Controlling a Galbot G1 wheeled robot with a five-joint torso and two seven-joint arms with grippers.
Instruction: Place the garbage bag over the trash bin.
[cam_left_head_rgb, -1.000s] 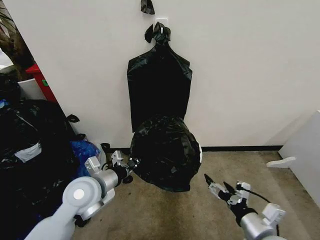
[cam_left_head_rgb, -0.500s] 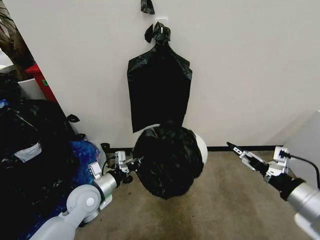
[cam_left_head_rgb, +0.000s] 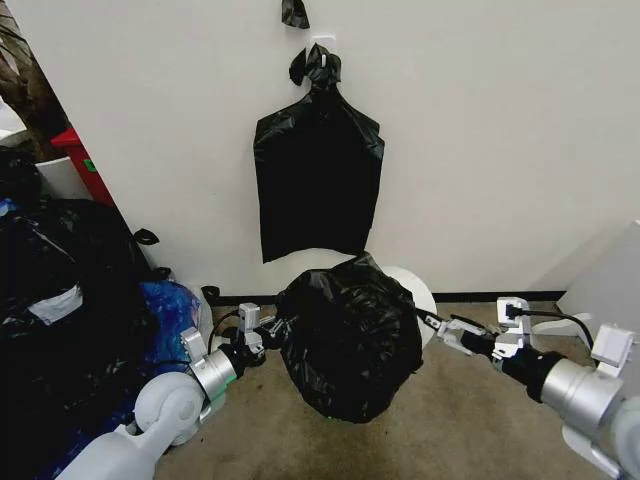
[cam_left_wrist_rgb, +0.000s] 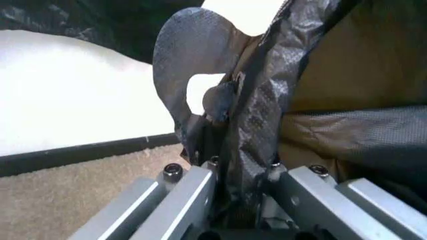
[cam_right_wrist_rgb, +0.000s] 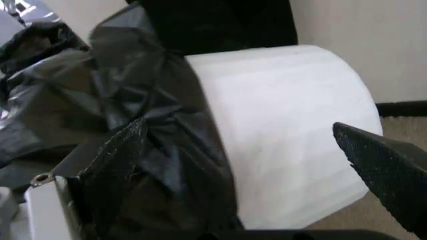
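Your left tool (cam_left_head_rgb: 272, 327) is clenched on the garbage bag (cam_left_head_rgb: 348, 338); the left wrist view shows black film (cam_left_wrist_rgb: 257, 125) pinched between its fingers (cam_left_wrist_rgb: 193, 190). Your right tool (cam_left_head_rgb: 436, 325) sits on the opposite side with its fingers spread: one lies against bag film (cam_right_wrist_rgb: 143, 150), the other (cam_right_wrist_rgb: 390, 167) stands apart in the air, with the trash bin (cam_right_wrist_rgb: 280, 130) between them. It looks poised around the rim rather than gripping.

As for progress, the bag hangs between your two tools and wraps most of the bin, which appears tipped up off the floor (cam_left_head_rgb: 440, 420). Beyond the right tool, a curve of white bin (cam_left_head_rgb: 418, 295) is uncovered, so I judge the bag is drawn on only part way. What is left: pull the film over that bare side and get the bin standing upright again.

You cannot tell from here whether anything is inside the bin; its mouth is hidden by the bag. Left of your left tool lie a blue bag (cam_left_head_rgb: 165, 303) and stuffed black sacks (cam_left_head_rgb: 60, 300); a flat black bag hangs on the wall above.
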